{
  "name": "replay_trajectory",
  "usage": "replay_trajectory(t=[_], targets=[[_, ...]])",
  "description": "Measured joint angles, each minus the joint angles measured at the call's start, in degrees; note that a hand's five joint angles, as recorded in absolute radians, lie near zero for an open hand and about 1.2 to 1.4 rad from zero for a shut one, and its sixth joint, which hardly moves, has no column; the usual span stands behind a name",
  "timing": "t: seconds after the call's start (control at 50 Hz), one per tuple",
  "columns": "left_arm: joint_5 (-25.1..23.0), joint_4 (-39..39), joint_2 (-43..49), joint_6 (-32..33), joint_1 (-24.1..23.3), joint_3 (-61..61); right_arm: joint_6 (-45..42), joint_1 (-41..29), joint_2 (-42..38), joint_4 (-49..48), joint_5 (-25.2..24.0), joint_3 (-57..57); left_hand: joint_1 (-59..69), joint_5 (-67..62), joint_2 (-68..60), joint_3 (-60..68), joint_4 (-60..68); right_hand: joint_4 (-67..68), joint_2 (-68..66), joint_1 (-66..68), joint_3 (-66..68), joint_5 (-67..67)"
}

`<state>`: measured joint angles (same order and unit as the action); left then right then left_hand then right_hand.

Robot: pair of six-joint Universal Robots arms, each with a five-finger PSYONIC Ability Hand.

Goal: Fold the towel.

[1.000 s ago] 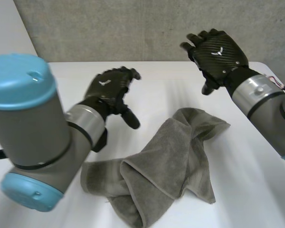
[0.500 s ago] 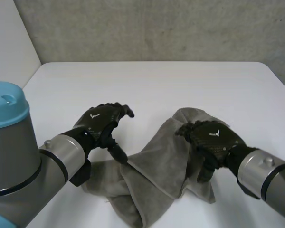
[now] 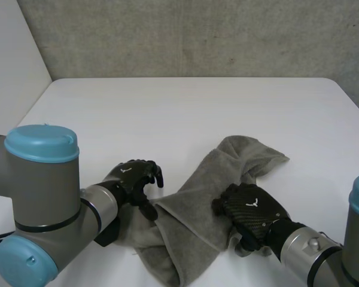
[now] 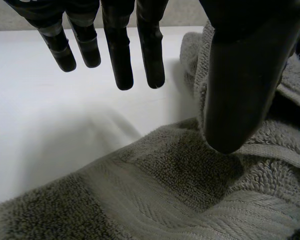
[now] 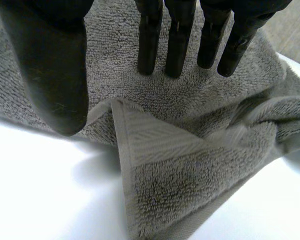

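The white tabletop [image 3: 185,113] carries a grey towel [image 3: 197,203], which lies crumpled and partly doubled over itself near the front edge. One end stretches toward the far right, and the rest bunches in loose folds at the near left.

You find the towel [image 3: 197,197] lying on the near half of the table [image 3: 185,113], with the left hand [image 3: 131,179] at its left end and the right hand [image 3: 251,212] over its near right corner.

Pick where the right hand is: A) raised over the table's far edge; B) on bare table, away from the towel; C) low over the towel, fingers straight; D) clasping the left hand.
C: the right hand holds straight fingers over the grey towel, by a turned-up corner.
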<state>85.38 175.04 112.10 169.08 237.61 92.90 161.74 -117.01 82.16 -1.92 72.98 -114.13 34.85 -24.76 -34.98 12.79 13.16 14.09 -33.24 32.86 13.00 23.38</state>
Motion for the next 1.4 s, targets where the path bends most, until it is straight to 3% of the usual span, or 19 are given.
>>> replay_trajectory(t=[0.32,0.4,0.58,0.68,0.82,0.92,1.08,1.18,1.26,1.34,1.4], targets=[[0.09,-0.18,2.56,-0.63,-2.33,-1.13,-0.54,0.45,-6.69,-5.03,0.65,1.24,30.23,-30.57,-30.04,0.0,0.0,0.0,-40.2,41.4,0.0,42.04],[0.12,-0.29,2.31,-0.6,-1.63,-1.33,-1.85,0.54,-6.04,-3.33,0.29,2.41,36.57,-39.78,-40.09,0.0,0.0,0.0,-40.2,41.42,0.0,42.21],[0.07,-0.73,1.68,-0.31,1.5,-5.56,-6.12,0.85,-2.53,2.47,-0.66,9.48,36.59,-40.22,-40.81,0.0,0.0,0.0,-40.2,41.43,0.0,42.21],[-0.08,-0.79,2.84,0.37,2.96,-15.3,-8.71,0.97,-3.46,2.56,-1.28,21.29,36.62,-40.22,-40.86,0.0,0.0,0.0,-40.2,41.44,0.0,42.21],[-1.13,-0.55,4.62,3.75,3.53,-33.85,-11.1,0.76,-5.11,-2.23,-0.68,40.86,36.64,-40.24,-40.88,0.0,0.0,0.0,-40.2,41.45,0.0,42.29],[-1.56,0.49,0.54,5.48,3.05,-39.03,-7.97,0.8,-0.96,-10.92,-0.29,43.76,36.65,-40.24,-40.9,0.0,0.0,0.0,-40.2,41.47,0.0,42.29],[-2.15,6.06,-10.8,7.59,3.35,-31.53,-2.41,3.07,5.44,-18.65,-1.42,36.87,36.65,-40.71,-40.92,0.0,0.0,0.0,-40.2,41.49,0.0,42.29],[-4.23,8.29,-16.15,14.93,4.39,-21.91,-3.37,6.88,6.29,-17.58,-3.87,30.73,36.65,-40.71,-40.96,0.0,0.0,0.0,-40.2,41.49,0.0,42.29],[-5.34,7.5,-16.93,22.69,4.64,-14.57,-5.67,10.17,5.9,-15.45,-6.83,26.64,36.65,-40.87,-41.1,0.0,0.0,0.0,-40.2,41.5,0.0,42.3],[-5.42,6.76,-15.22,25.91,3.91,-9.88,-8.59,11.56,4.81,-13.37,-8.98,23.91,36.64,-41.12,-41.23,0.0,0.0,0.0,-40.2,41.5,0.0,42.3],[-5.25,6.49,-11.13,25.84,2.48,-7.22,-12.02,11.87,3.08,-12.11,-10.05,21.4,28.89,-28.76,-28.32,0.0,0.0,0.0,-40.77,41.51,0.0,42.3]])
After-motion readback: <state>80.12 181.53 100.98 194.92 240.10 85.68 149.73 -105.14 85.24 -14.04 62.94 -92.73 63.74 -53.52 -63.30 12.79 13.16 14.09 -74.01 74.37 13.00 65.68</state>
